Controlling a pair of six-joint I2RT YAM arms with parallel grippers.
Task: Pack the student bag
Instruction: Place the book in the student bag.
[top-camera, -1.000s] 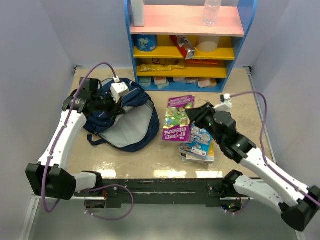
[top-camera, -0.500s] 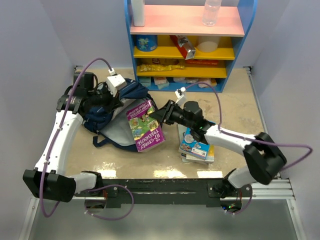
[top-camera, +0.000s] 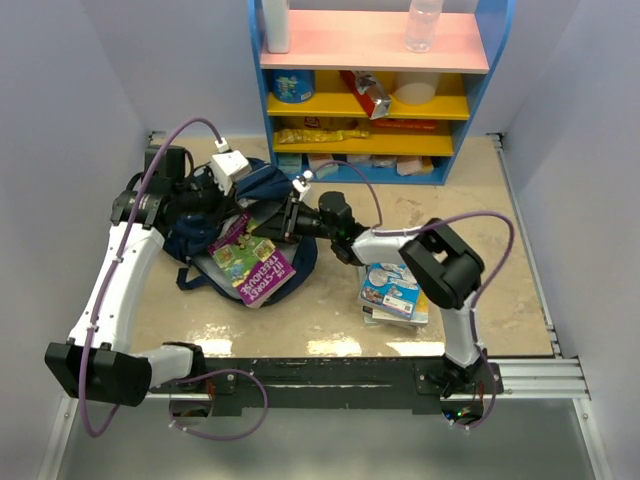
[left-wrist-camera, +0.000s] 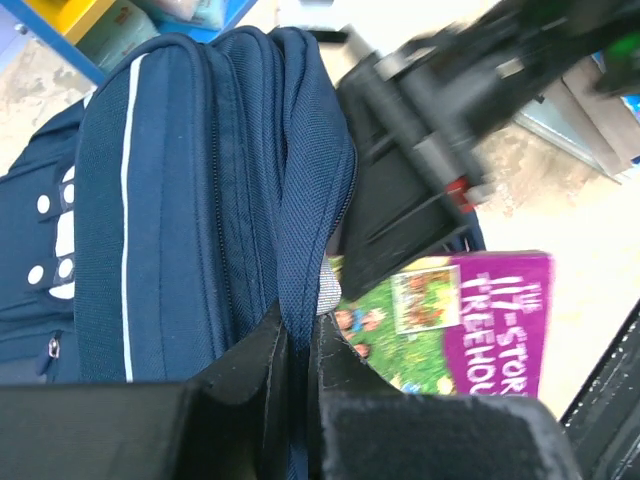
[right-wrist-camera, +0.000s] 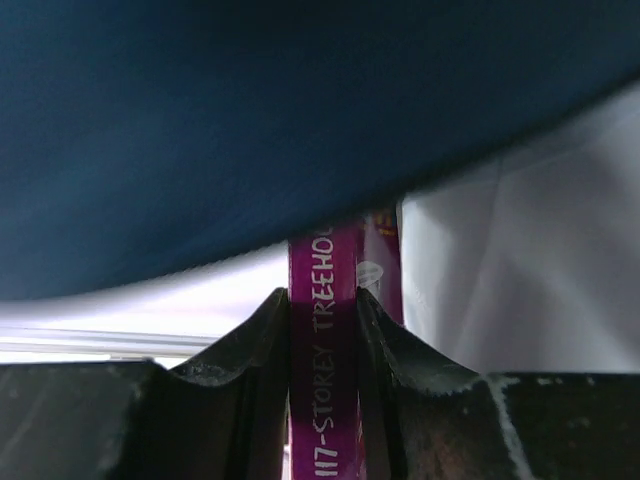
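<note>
**Figure.** The left gripper (left-wrist-camera: 297, 345) was closed on a fold of navy fabric at the upper rim of the student bag (top-camera: 262, 186). The bag lay open-mouthed on the table (top-camera: 480, 230). A purple book (top-camera: 252, 266) sat tilted in the bag's mouth, over the grey lining. At the bag's right edge, the right gripper (right-wrist-camera: 322, 305) clamped the book's spine between narrowly set fingers. A stack of books (top-camera: 392, 292) lay well to the right of the bag.

We look down from above onto the whole tabletop (top-camera: 480, 220), both wrist views pressed close, each facing bag (left-wrist-camera: 180, 200) and book (left-wrist-camera: 470, 310)
</note>
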